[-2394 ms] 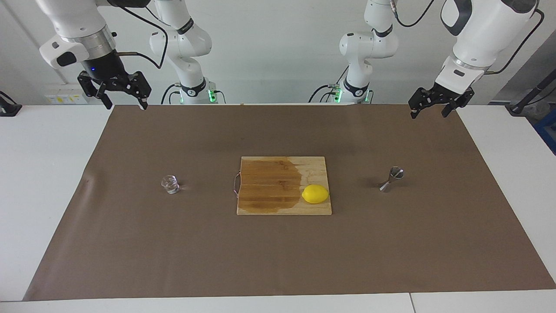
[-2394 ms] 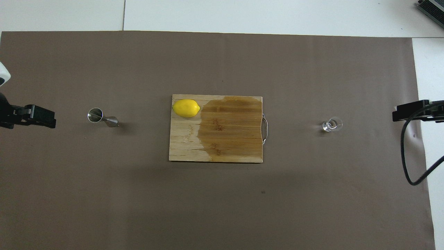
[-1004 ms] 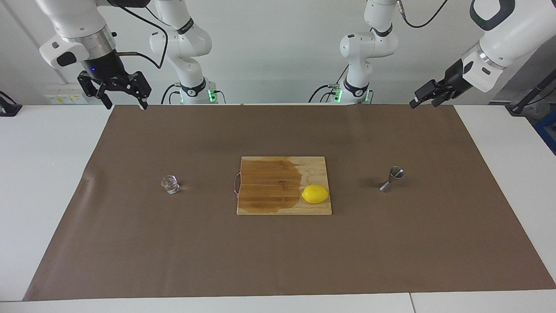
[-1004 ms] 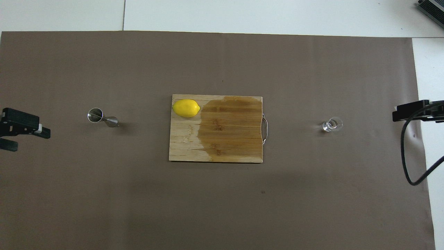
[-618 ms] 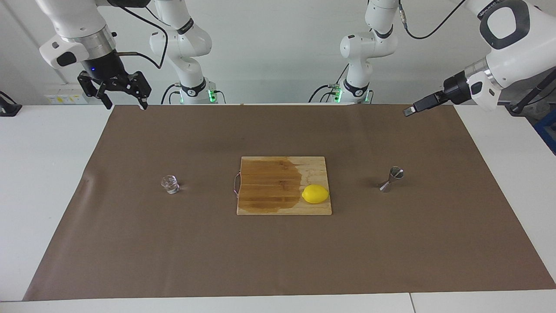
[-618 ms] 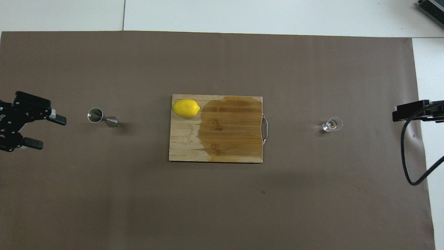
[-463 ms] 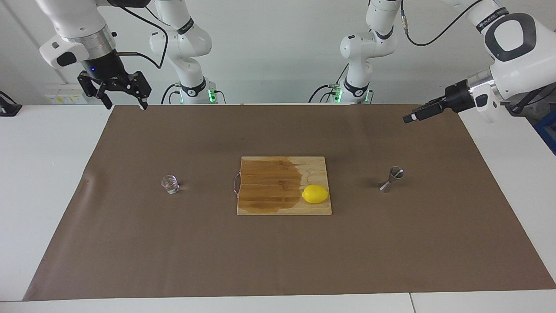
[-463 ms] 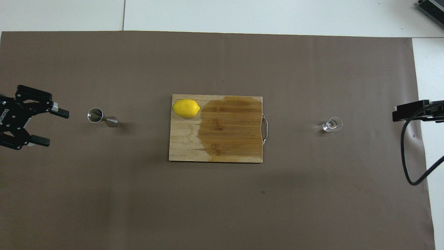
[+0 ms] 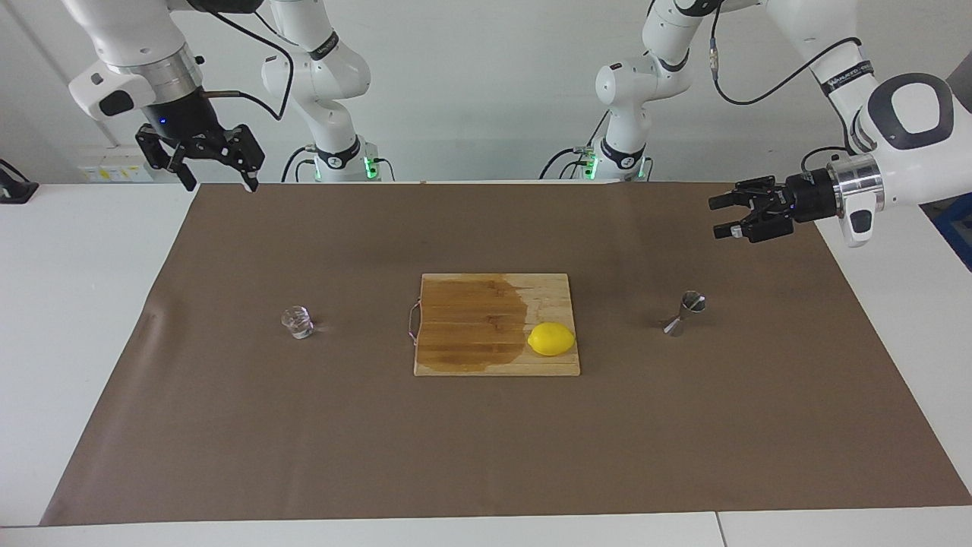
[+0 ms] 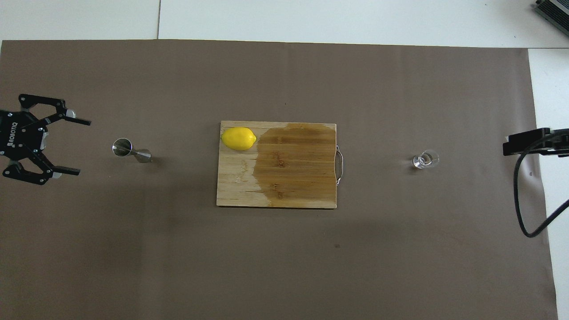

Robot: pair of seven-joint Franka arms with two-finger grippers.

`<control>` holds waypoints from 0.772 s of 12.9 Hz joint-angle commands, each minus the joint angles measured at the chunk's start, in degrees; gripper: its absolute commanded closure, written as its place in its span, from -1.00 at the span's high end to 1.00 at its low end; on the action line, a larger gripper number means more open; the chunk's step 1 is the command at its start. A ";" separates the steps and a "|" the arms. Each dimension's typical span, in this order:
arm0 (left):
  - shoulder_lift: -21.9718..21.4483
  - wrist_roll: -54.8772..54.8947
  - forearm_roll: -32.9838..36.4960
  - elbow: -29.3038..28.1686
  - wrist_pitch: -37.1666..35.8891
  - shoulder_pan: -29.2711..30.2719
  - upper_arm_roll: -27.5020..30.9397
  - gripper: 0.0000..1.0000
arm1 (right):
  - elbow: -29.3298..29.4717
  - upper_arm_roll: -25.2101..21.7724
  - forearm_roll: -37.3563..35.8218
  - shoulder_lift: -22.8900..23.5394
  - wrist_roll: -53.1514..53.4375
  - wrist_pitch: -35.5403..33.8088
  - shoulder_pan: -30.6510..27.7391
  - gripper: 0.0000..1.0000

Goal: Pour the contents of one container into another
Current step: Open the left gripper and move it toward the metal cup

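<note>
Jigger stands clear beneath my wide-spread left claw; cutting board with lemon separates it from glass cup; right claw waits, spread.

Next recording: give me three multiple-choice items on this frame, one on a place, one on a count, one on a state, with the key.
1. Where is the lemon?
A. on the cutting board
B. on the brown mat beside the glass cup
C. in the left claw

2. How many things lie on the cutting board?
A. one
B. two
C. three

3. How does the left claw stand?
A. shut on the jigger
B. open, holding nothing
C. shut on the glass cup

Key:
1 A: the lemon rests on a corner of the cutting board.
2 A: only the lemon lies on it; the glass cup and the jigger stand on the mat at either end.
3 B: the left claw is up in the air with its fingers apart, clear of the jigger.
</note>
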 commanded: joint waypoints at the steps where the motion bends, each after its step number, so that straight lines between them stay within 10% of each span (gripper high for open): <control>1: 1.29 -4.65 -6.27 -2.30 -1.30 2.49 -0.14 1.00 | -0.30 0.21 0.06 -0.70 -0.19 -0.69 -0.23 1.00; 10: 7.79 -4.56 -19.29 -9.42 -0.77 7.23 -0.23 1.00 | -0.30 0.21 0.06 -0.70 -0.19 -0.69 -0.23 1.00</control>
